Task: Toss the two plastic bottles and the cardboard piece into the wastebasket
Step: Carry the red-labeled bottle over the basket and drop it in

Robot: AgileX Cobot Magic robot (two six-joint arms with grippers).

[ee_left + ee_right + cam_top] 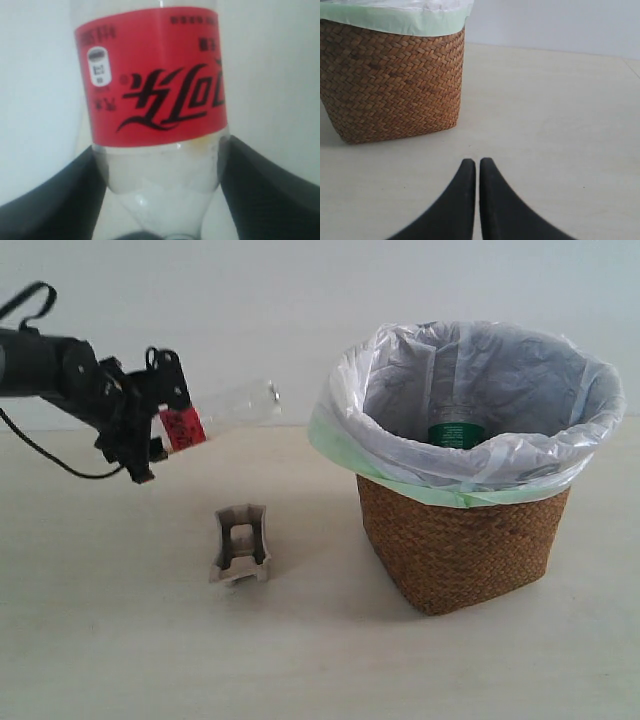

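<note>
A: Exterior view first: your left claw (165,435) is clamped on the red-label bottle (228,407). It holds the bottle in the air, nearly level, with the base pointing toward the basket (460,545) but well short of its rim.
B: And the other bottle?
A: The green-labelled bottle (457,433) stands inside the basket. The cardboard piece (241,542) sits upright on the bench (100,640), left of the basket and apart from it.
B: What about your right claw (477,164)?
A: Its tips are pressed together with nothing between them, near the basket's woven wall.
</note>
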